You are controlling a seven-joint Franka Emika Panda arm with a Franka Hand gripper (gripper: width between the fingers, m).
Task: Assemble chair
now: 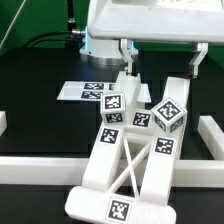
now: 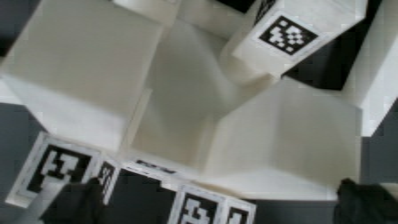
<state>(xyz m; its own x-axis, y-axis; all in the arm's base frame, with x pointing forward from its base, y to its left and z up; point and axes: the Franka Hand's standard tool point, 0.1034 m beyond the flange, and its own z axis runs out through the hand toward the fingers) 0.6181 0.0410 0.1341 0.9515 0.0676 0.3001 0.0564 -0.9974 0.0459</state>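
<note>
Exterior view's left: marker board (image 1: 88, 91) flat on dark table (image 1: 30, 110), right behind the chair, partly hidden by it. Centre: chair (image 1: 135, 150) lying tilted on table, X-braced panel toward camera, tagged blocky parts stacked up behind. Above: hand (image 1: 160, 58) spread wide, empty, fingers straddling the chair's upper end, not touching as far as can be told. Wrist view filled by white slab, tagged block (image 2: 285, 35) close. Advice: lower straight, centre on one part, close only once both fingers flank it evenly; avoid nudging the propped assembly.
</note>
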